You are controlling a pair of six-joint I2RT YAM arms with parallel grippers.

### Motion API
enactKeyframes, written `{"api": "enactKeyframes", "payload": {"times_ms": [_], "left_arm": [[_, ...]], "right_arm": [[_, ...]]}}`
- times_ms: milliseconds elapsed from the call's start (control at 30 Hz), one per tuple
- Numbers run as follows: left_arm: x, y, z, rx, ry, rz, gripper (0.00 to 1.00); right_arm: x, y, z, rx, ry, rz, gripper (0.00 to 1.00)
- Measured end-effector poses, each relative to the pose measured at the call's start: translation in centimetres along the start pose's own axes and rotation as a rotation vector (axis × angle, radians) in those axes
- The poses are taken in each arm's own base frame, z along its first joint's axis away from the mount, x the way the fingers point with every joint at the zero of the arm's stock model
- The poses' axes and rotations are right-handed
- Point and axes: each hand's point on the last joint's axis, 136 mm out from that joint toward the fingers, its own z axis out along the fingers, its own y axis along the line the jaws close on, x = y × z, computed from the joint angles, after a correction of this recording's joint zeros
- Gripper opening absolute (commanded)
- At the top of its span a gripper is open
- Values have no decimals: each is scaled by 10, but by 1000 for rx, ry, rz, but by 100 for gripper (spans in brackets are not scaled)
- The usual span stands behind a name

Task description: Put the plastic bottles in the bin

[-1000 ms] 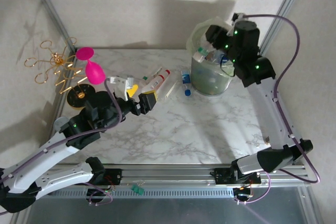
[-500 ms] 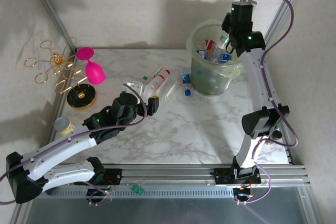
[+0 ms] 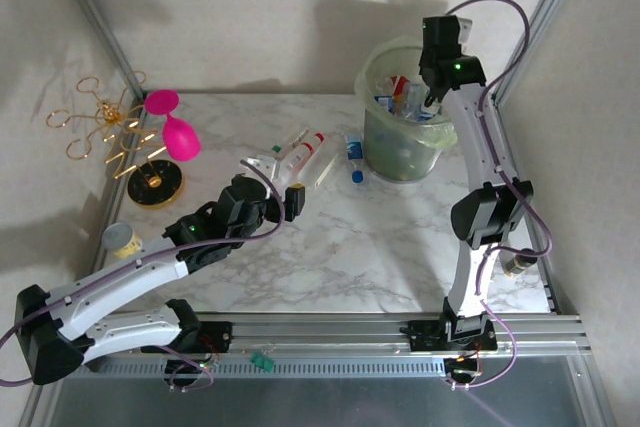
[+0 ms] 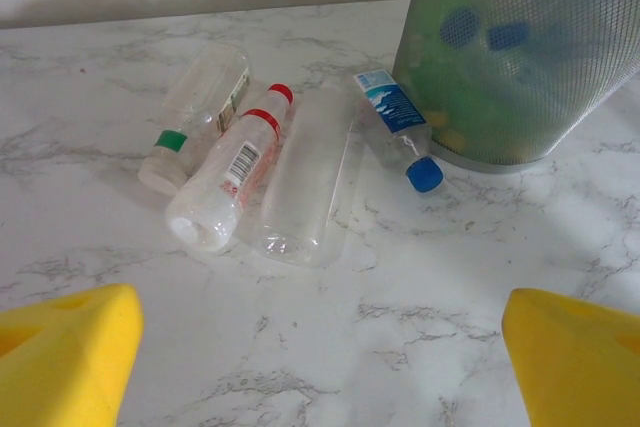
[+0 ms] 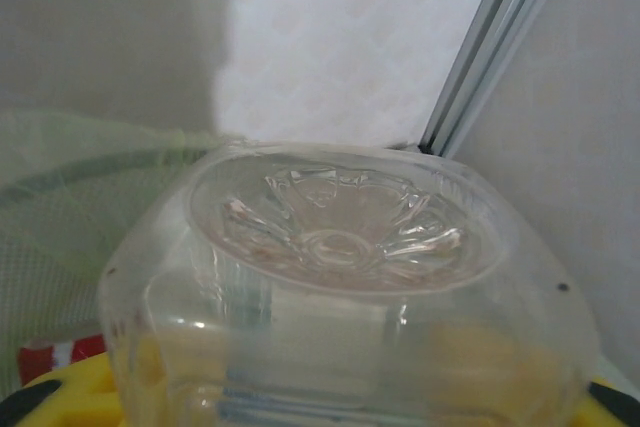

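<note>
Several plastic bottles lie side by side on the marble: a green-banded one (image 4: 195, 117), a red-capped one (image 4: 235, 172), a clear one (image 4: 305, 172) and a blue-capped one (image 4: 395, 127). From above they form a cluster (image 3: 303, 154) left of the bin (image 3: 400, 147). My left gripper (image 4: 320, 367) (image 3: 290, 197) hovers open just short of them, with bare table between its yellow fingertips (image 4: 60, 357). The pale-green bin (image 4: 520, 47) holds several bottles. My right gripper (image 3: 430, 97) hangs over the bin's back rim (image 5: 90, 162), shut on a clear bottle (image 5: 345, 237) whose base faces the camera.
A pink goblet (image 3: 175, 132) and a gold wire stand (image 3: 105, 127) occupy the far left, with a small round grey-topped object (image 3: 122, 239) at the left edge. An aluminium frame post (image 3: 545, 17) rises behind the bin. The marble stretches bare between the bottles and the near rail.
My right arm has swung down and back to the bin's far right rim, uncovering the bin's mouth. My left gripper has settled lower beside the lying bottles.
</note>
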Motion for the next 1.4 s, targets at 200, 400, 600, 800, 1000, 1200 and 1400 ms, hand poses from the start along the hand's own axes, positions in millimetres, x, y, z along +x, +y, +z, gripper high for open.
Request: {"api": "enactKeyframes", "payload": {"times_ms": [200,400,600,800,1000,1200,1400], "left_arm": [[0,-1,2,-1,0,0,93],[2,0,4,-8,3,3,93],[1,2,4,-21,-2,2,93],[0,3,4,-27,-4,2,93],[0,3,4,-27,-4,3,93],[-1,4,3,-30,-9,1,93],[-3,6,1,-41,-18,-1,93]], "right_arm": [[42,5,22,15,116,-51,37],[56,3,30,32,153,-61,49],[50,4,38,32,153,-42,69],[46,6,38,9,151,-24,76],[20,10,4,-51,78,8,78],[-16,-3,-49,-113,-45,62,49],[-14,-5,-49,-115,-52,61,30]]}}
